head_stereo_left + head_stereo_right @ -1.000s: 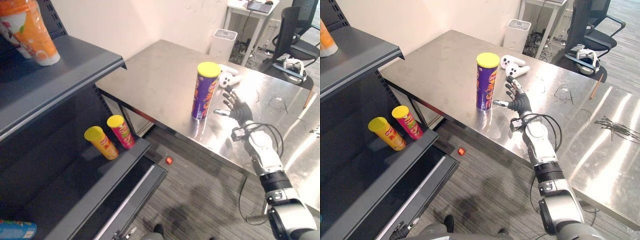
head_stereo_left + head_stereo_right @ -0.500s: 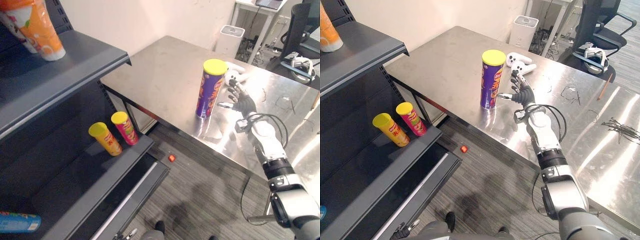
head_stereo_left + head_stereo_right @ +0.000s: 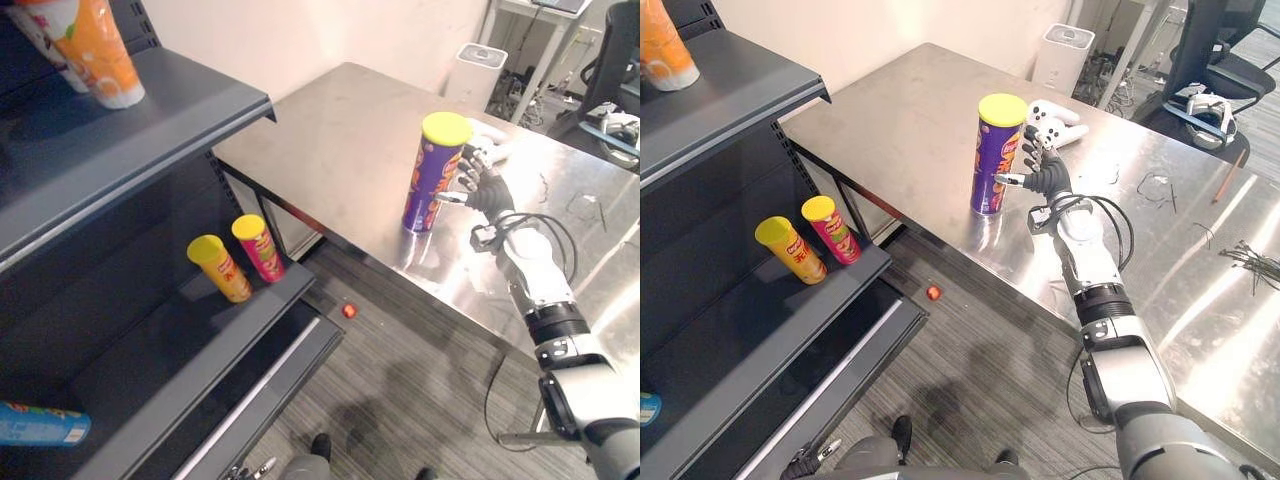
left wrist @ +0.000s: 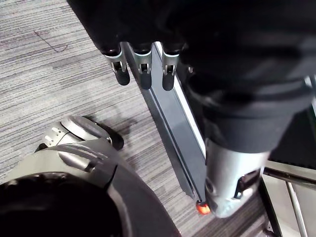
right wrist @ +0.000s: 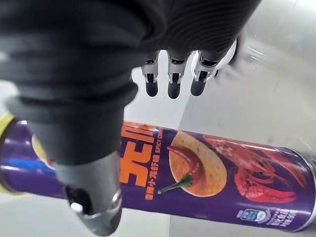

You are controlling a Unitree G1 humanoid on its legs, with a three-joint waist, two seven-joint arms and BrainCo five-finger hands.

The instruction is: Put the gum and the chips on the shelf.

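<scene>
We hold our right hand (image 3: 1048, 180) open and empty at three o'clock of the purple yellow-lidded chip can (image 3: 990, 170); left hand (image 4: 142, 69) relaxed.

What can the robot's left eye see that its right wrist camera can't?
Left eye view: the dark shelf with a yellow can and a pink can on it, plus an orange cup higher up. Right wrist view: close up, the red chili and crayfish pictured on the label. Both: the purple chips can and the open right hand beside it.
</scene>
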